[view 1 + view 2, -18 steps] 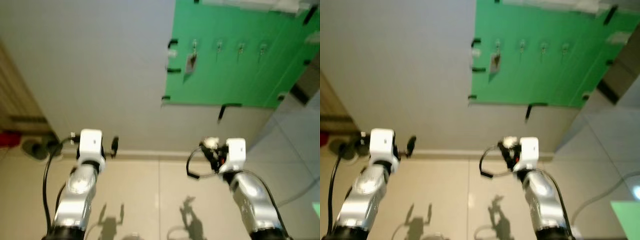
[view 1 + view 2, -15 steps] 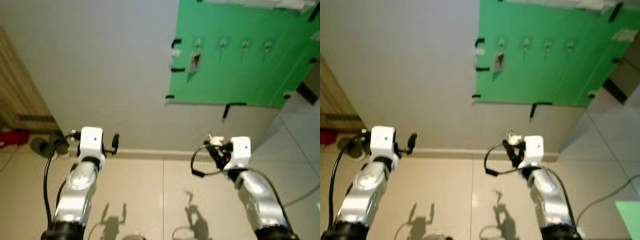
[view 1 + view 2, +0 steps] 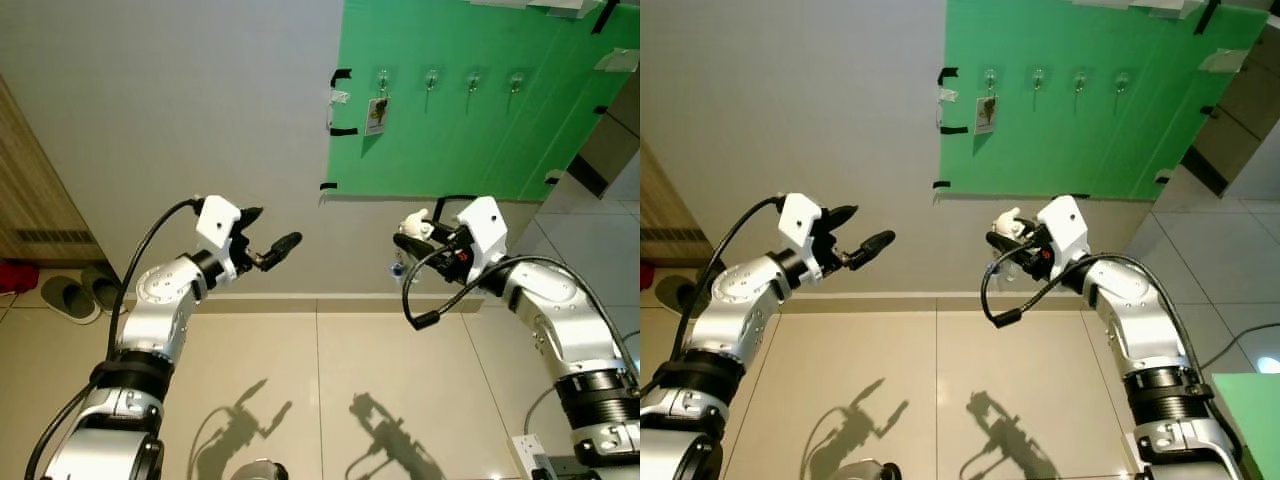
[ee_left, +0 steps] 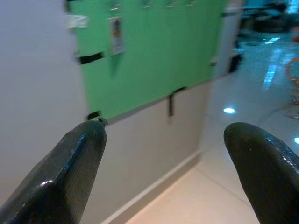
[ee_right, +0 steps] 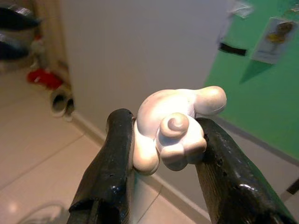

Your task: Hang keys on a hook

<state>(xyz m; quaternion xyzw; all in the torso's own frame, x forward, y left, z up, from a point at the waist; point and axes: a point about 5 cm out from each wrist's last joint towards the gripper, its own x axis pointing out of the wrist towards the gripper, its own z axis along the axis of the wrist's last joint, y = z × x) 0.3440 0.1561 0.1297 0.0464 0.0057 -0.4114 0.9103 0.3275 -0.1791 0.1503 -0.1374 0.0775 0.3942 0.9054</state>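
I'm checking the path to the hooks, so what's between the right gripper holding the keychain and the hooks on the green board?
Nothing: in the left eye view, bare grey wall and green board separate the right gripper, shut on the white keychain, from the hooks.

Hallway wall and tiled floor

A pair of grey slippers (image 3: pixel 78 292) and something red (image 3: pixel 15 274) lie at far left by a wooden panel (image 3: pixel 35 190); a tag (image 3: pixel 377 115) hangs on the green board (image 3: pixel 470 140), right.

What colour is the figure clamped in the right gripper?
White, a rounded keychain figure between the right gripper's fingers; clearest in the right wrist view.
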